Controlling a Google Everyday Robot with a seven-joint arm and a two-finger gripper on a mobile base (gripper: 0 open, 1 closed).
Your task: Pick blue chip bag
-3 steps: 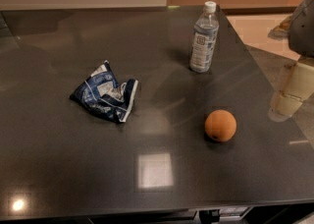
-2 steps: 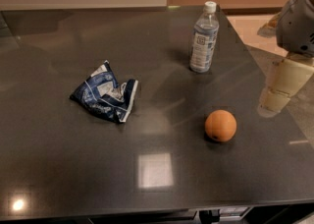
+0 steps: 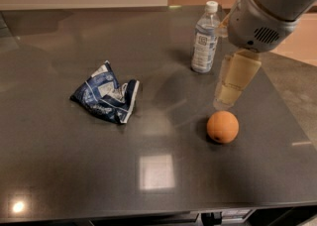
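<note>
The blue chip bag (image 3: 105,94) lies crumpled on the dark tabletop (image 3: 148,180), left of centre; it is dark blue with white and silver markings. My gripper (image 3: 225,102) hangs from the grey arm (image 3: 270,9) that comes in from the upper right. It points down over the table, just above the orange ball (image 3: 223,127). It is well to the right of the bag and touches nothing.
A clear water bottle (image 3: 205,39) with a blue-white label stands upright at the back, just left of the arm. The table's right edge runs past the arm, with a lighter floor beyond it.
The arm and gripper have swung in from the right edge toward the left, now over the table between the bottle and the ball. The bag, bottle and ball have not moved.
</note>
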